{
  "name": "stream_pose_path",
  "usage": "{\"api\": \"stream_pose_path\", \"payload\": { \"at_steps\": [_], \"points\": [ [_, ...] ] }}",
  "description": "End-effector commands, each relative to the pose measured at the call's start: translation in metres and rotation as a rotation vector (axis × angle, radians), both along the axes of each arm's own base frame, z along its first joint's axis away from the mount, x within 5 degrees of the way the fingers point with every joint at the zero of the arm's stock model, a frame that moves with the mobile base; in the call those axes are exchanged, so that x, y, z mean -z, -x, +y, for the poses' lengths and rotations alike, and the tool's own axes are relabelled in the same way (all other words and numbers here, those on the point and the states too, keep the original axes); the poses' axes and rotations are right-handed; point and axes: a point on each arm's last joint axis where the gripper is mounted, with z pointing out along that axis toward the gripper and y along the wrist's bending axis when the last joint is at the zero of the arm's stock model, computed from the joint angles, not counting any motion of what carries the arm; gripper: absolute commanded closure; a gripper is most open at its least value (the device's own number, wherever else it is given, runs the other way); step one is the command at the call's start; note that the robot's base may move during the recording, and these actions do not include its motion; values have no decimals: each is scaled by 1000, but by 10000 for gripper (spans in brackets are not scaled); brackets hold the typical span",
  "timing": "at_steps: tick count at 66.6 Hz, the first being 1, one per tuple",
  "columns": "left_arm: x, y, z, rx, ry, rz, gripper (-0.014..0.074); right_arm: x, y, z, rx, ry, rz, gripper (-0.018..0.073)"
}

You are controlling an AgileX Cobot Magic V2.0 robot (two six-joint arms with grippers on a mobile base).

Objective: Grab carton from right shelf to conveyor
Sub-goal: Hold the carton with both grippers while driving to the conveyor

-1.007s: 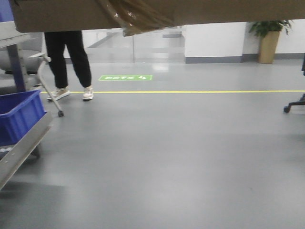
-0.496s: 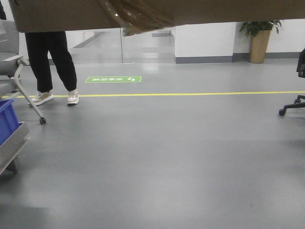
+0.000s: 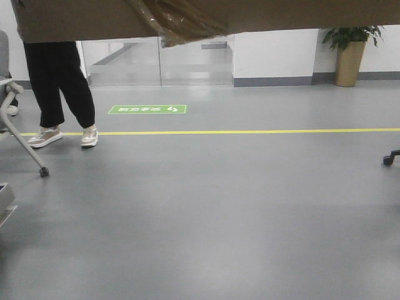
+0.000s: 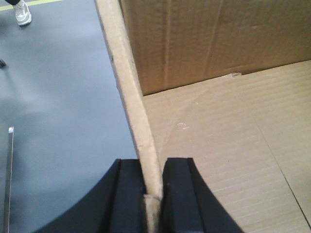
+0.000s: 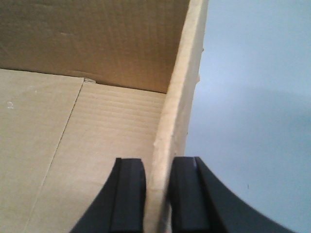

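The carton is a brown cardboard box that fills the top edge of the front view, with a wad of yellowish tape hanging from it. It is held above the grey floor. In the left wrist view my left gripper is shut on the carton's left wall, with the open inside of the carton to its right. In the right wrist view my right gripper is shut on the right wall of the carton. Only a sliver of the steel right shelf shows at the far left. The conveyor is out of view.
A person's legs stand at the back left beside a grey chair leg with a caster. A yellow floor line runs across, with a green floor sign behind it. A potted plant and an office-chair caster are at the right.
The shelf and its blue bin have slid out of the front view to the left. The carton keeps its place at the top of the view. Both grippers stay shut on it.
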Motion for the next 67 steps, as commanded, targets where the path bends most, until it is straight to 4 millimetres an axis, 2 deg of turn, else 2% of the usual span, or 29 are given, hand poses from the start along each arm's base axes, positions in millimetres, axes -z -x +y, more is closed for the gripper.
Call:
{"api": "stream_pose_path", "payload": {
  "at_steps": [1,67],
  "points": [
    [-4,6,-10,65,52,-15,613,-8,0,4,-6,-64,-64,628],
    [-4,6,-9,62,52,-15,613,-7,-1,4,-6,-64,-62,628]
  ]
}}
